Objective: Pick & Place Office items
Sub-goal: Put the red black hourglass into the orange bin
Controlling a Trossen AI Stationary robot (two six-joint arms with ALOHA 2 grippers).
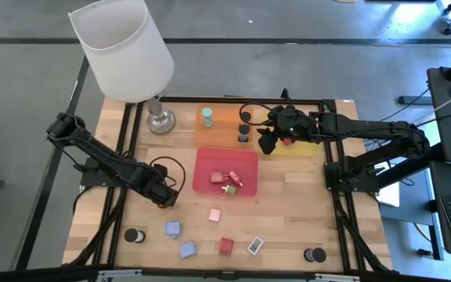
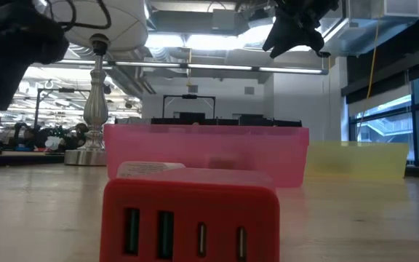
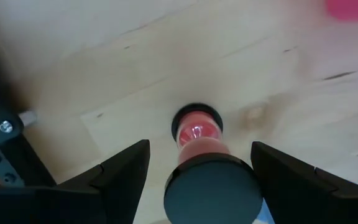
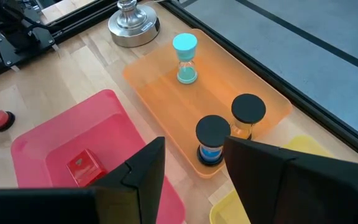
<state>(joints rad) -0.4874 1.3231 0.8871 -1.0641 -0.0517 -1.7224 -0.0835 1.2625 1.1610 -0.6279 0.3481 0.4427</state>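
My left gripper (image 3: 197,180) is open. It hangs over a small hourglass with red sand and black caps (image 3: 197,134) that stands on the wood left of the red tray (image 1: 203,182). Its fingers stand on either side of the top cap without touching it. My right gripper (image 4: 191,168) is open and holds nothing. It hovers above the seam between the orange tray (image 1: 224,117) and the yellow tray (image 1: 308,149). A teal hourglass (image 4: 185,59) and two black-capped ones (image 4: 213,140) stand in the orange tray. Red and pink blocks (image 1: 227,178) lie in the red tray.
Loose on the near table are a pink block (image 1: 215,215), two lavender blocks (image 1: 173,229), a red block (image 1: 226,245), a white piece (image 1: 255,245) and two black cylinders (image 1: 135,235) (image 1: 315,254). The lamp (image 1: 124,47) stands at the far left. A black frame rims the table.
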